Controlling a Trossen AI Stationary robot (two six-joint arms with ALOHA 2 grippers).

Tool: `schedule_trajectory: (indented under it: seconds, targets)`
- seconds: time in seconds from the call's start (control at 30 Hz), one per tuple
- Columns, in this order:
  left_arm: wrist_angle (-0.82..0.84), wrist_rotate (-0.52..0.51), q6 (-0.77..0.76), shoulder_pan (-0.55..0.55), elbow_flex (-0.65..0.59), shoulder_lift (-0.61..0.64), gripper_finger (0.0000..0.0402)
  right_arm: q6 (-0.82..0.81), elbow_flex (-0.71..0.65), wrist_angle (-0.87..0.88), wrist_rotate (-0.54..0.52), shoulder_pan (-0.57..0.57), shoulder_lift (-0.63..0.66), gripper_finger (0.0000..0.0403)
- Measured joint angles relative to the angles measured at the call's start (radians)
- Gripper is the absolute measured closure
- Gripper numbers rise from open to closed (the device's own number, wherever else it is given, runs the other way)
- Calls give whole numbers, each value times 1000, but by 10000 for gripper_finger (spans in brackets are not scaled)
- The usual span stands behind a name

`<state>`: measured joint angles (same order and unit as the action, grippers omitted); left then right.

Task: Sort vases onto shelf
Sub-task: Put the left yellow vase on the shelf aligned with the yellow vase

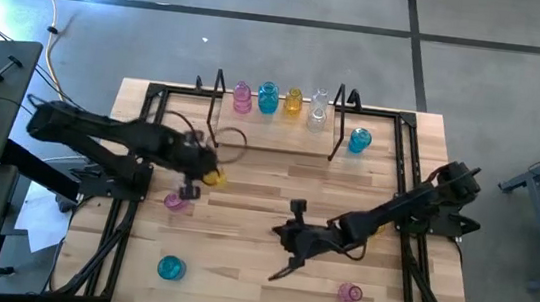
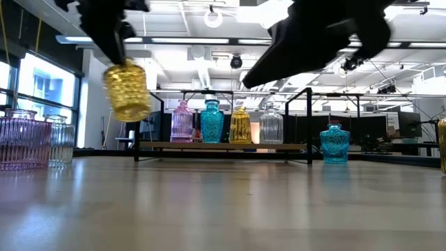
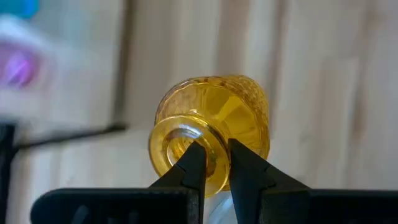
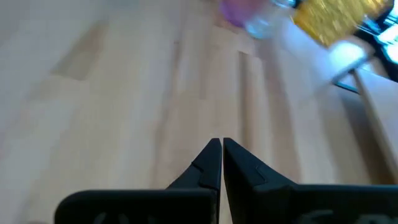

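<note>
Four ribbed glass bud vases, pink, teal, yellow and clear, already stand on the thin black metal-frame shelf [image 1: 275,121] at the counter's [image 1: 266,193] twelve o'clock; a fifth, the yellow glass vase [image 2: 127,90], hangs lifted, its rim pinched by the left claw [image 3: 211,163], toward nine o'clock. Roughly five remain loose; room beside the clear vase looks scant. The right claw [image 4: 221,163], shut empty, hovers mid-counter

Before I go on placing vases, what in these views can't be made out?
- High view: the left gripper and arm cover most of the yellow vase.
- Low view: both arms are cut off by the top edge; the right gripper is only a dark shape.
- Low view: the pink vase at the left edge is cut off.
- Right wrist view: the vases beyond the right gripper are blurred.
</note>
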<state>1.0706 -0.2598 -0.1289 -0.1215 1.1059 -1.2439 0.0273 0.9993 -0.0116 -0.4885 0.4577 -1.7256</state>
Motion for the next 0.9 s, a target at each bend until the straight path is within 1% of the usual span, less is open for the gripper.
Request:
schedule_trajectory:
  seconds: [0.13,0.3,0.47,0.57,0.7,0.77,0.9]
  targets:
    - [-140,42,76,-27,25,-130,369,23,0,-16,82,-2,0,403]
    - [-296,79,186,1,49,-294,369,34,0,-22,90,-29,-1,403]
    - [-337,73,265,46,99,-425,369,36,0,-24,93,-46,-2,403]
    - [-353,49,291,70,135,-473,369,34,0,-25,92,-46,-2,403]
    - [-378,25,306,85,152,-505,367,34,0,-26,92,-43,-2,403]
    - [-387,30,299,89,152,-508,356,24,0,-26,92,-43,-2,403]
    - [-369,45,290,88,146,-504,320,10,0,-26,78,-43,-2,403]
